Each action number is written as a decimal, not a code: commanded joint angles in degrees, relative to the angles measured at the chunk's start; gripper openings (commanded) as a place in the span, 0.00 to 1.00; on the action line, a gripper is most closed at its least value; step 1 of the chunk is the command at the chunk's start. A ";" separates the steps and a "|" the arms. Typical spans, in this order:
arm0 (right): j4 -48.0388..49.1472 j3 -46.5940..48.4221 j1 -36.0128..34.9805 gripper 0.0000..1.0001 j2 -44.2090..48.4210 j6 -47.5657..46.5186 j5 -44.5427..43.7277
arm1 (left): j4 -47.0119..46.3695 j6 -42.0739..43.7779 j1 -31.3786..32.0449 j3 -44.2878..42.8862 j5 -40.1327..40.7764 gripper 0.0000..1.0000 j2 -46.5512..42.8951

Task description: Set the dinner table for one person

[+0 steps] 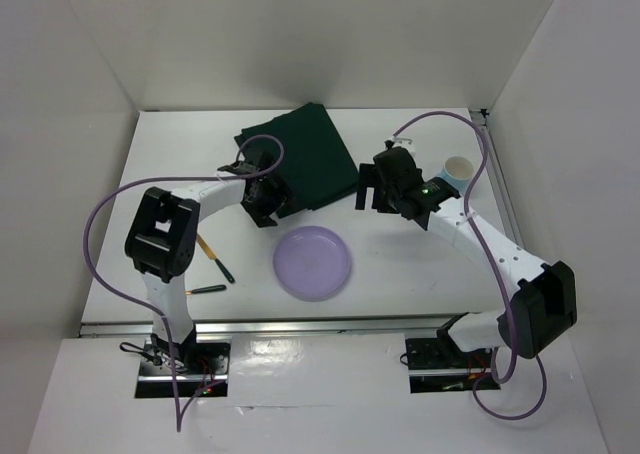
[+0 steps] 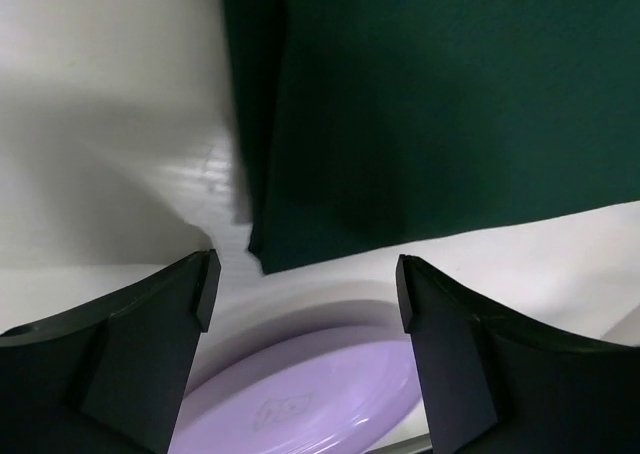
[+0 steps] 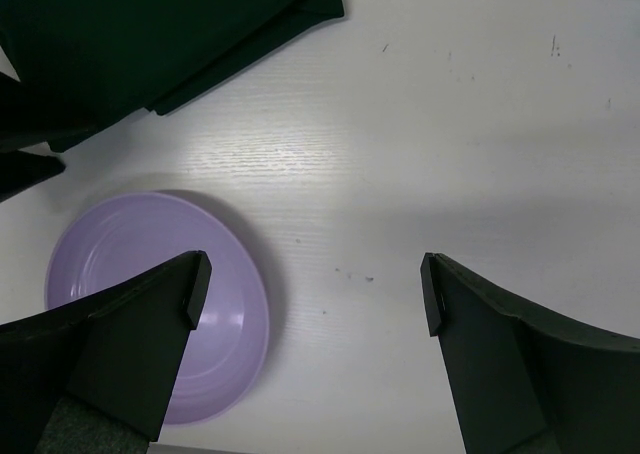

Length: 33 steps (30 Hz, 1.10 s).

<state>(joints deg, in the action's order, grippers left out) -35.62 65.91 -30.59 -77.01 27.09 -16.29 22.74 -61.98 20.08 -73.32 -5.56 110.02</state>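
The dinner table (image 1: 420,264) is a plain white top. On it, toward the back, lies a dark green cloth mat (image 1: 300,159), folded, and a lilac plate (image 1: 313,262) rests in front of it. My left gripper (image 1: 272,214) hovers over the mat's near left corner, open and holding nothing. In the left wrist view the mat's edge (image 2: 430,104) lies ahead of the left gripper (image 2: 305,284) and the plate (image 2: 300,404) below it. My right gripper (image 1: 368,199) hangs open and empty just right of the mat. The right wrist view shows the right gripper (image 3: 315,284) over bare table (image 3: 450,124), the plate (image 3: 130,264) to its left and the mat (image 3: 150,34) at top left.
A pale blue cup (image 1: 458,169) stands at the back right, behind the right arm. Two utensils lie at the front left: one gold with a dark green handle (image 1: 213,258), one dark green (image 1: 208,289). White walls enclose the table on three sides.
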 commanded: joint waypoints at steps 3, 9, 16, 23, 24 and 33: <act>-0.42 -0.61 0.27 1.00 1.69 -0.11 -1.28 | -2.97 -1.92 0.05 -3.84 0.38 0.86 4.32; -0.42 -3.06 0.27 1.00 2.83 1.73 0.64 | -1.66 -1.39 -0.48 -7.36 0.99 0.66 7.40; 4.14 -8.95 2.81 1.00 2.58 6.21 9.95 | 5.29 3.43 -1.71 -14.12 3.54 0.05 3.54; 16.01 -10.54 4.49 1.00 -5.24 13.60 18.40 | 13.37 12.75 -3.38 -32.74 1.26 0.00 3.44; 18.19 -9.67 4.49 1.00 -7.78 14.47 18.40 | 15.47 13.54 -3.38 -37.90 0.47 0.00 4.06; 30.15 -5.10 3.96 0.93 -23.16 26.95 16.04 | 16.72 15.83 -3.38 -49.82 -7.53 0.00 8.11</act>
<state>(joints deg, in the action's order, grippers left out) -13.47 57.21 -26.26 -97.47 47.46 0.84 38.02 -47.88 16.69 -121.60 -8.97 116.07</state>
